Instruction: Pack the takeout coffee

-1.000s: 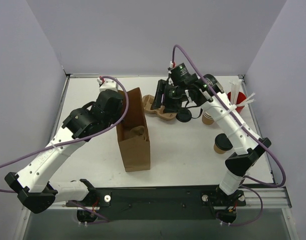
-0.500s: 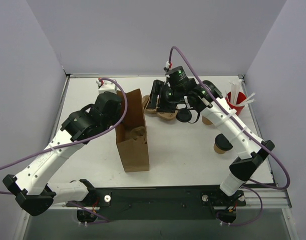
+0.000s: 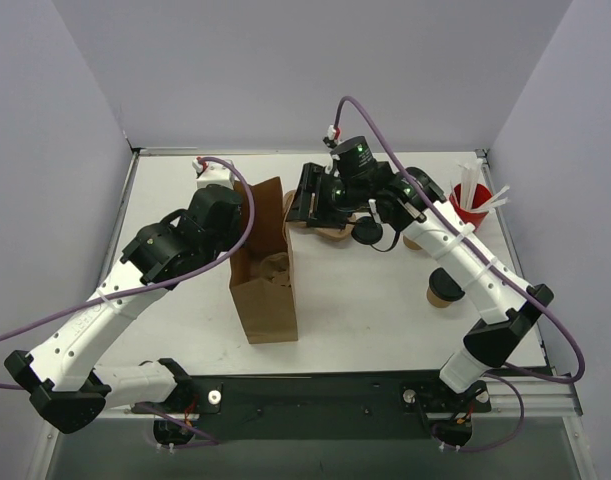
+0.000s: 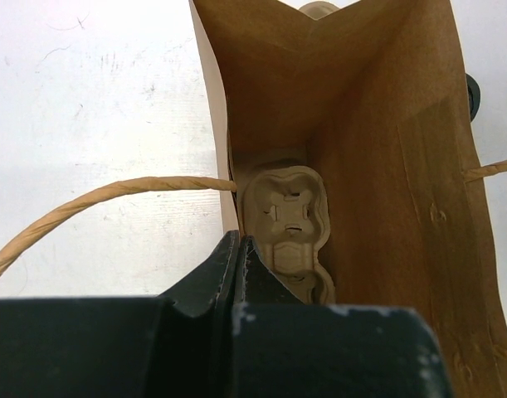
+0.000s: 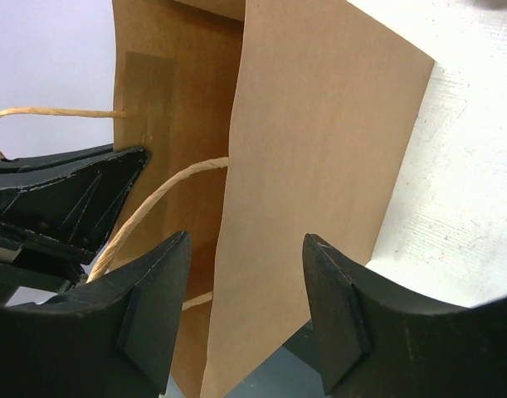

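Two arms work over the surface [image 3: 365, 310], and only the right arm [image 3: 465, 265] has really moved in the last second. It has swung from the middle of the far edge toward the left, and its wrist now hangs to the right of the paper bag [image 3: 268, 300], with only the fingertips reaching the rim. The left arm [image 3: 135, 280] has hardly shifted and still leans in from the left edge.

The bag stands upright, left of the surface's centre, its mouth open, with almost no drift in that time. The left jaws stay closed on the bag's left rim, right beside the twine handle [image 4: 87, 203]. The right jaws stand open astride the opposite wall. One finger is on the inner side by the other handle and one is outside, with the paper between them and not yet pinched.

A moulded pulp cup tray [image 4: 286, 215] already lies at the bottom of the bag.

The takeout coffee [image 3: 444, 288], a small brown cup with a black lid, sits near the right edge of the surface. It is just beside the right arm and well apart from the bag, and nothing grips it.

By the look of it the step in hand is spreading the bag's mouth from both sides. The packing itself is not yet begun, and one arm will likely have to let go to fetch the cup.
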